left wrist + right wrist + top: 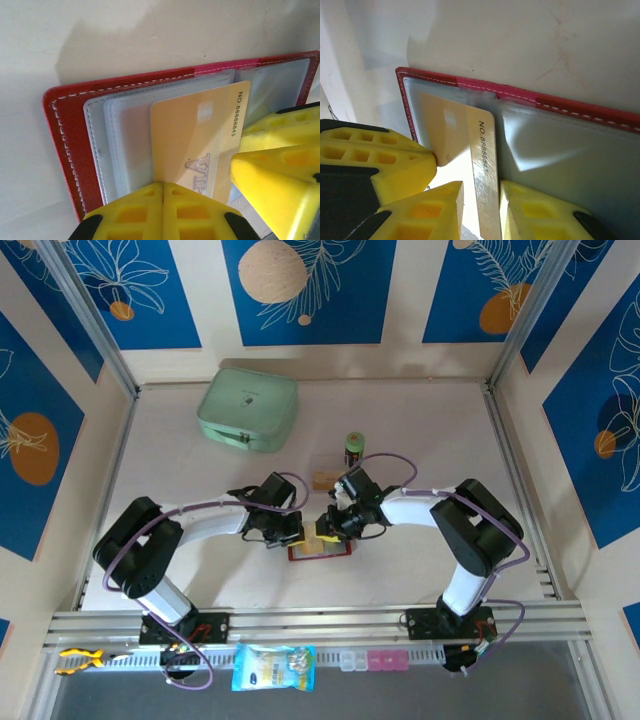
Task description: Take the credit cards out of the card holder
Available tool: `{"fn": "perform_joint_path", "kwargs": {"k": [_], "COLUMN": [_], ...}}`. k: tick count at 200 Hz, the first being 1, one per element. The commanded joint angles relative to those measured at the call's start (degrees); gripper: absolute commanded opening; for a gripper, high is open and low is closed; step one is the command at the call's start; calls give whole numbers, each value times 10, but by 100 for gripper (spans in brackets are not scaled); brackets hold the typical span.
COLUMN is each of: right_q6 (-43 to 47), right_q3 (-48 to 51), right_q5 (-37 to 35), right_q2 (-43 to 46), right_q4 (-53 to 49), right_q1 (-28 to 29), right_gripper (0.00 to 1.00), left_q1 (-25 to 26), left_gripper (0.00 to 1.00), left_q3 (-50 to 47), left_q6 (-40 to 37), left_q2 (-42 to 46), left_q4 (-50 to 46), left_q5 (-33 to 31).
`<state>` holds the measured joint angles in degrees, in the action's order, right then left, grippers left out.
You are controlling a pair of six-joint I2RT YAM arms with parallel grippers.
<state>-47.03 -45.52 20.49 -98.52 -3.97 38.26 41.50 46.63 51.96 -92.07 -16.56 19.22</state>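
White bench [420, 440], cream walls behind it with blue leaf-print panels [300, 290].

Near edge: aluminium rail [320, 620] carrying both arm bases. Just nearer than the rail lie a blue snack packet [273, 667] and small clear and pink pill boxes [372, 660].

Mid bench, between the two arms: card holder [320, 551] lies open and flat, red cover down, greyish clear sleeves [125, 130] up. Both arms reach inward and meet over it.

Left gripper [283, 532]: in the left wrist view [163, 186] the yellow jaws are pressed together, tips down at the near end of the holder [65, 140]. Whether they touch it, cannot tell.

Gold card [195, 135], printed "VIP" and a number, sticks partly out of a sleeve on the left side of the holder.

Right gripper [328, 527]: in the right wrist view [481, 187] its jaws stand either side of the gold card [455, 130] with a narrow gap. Cannot tell whether they pinch it. Red holder edge [560, 107] runs just beyond.

Farther on: small tan card [324, 480] flat on the bench, apart from the holder. Green can [354, 448] stands upright just beyond it to the right.

Far left: mint-green zip case [248, 408], well apart from the rest.
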Motion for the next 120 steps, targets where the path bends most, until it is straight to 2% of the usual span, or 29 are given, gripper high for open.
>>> {"fn": "perform_joint_path", "kwargs": {"k": [1,80,120], "right_q6": [-5,-2,11], "right_q3": [4,6,5], "right_q5": [23,20,1], "right_q2": [-14,5,24], "right_q4": [4,-1,-29], "right_q1": [1,1,-3], "right_gripper": [24,13,11], "left_q1": [3,3,3], "left_gripper": [2,2,2], "left_q3": [-11,-11,-11], "left_q6": [-10,-8,-8], "left_q2": [-6,-4,-2], "left_q4": [-22,-22,-23], "left_q5": [-11,-12,-12]}}
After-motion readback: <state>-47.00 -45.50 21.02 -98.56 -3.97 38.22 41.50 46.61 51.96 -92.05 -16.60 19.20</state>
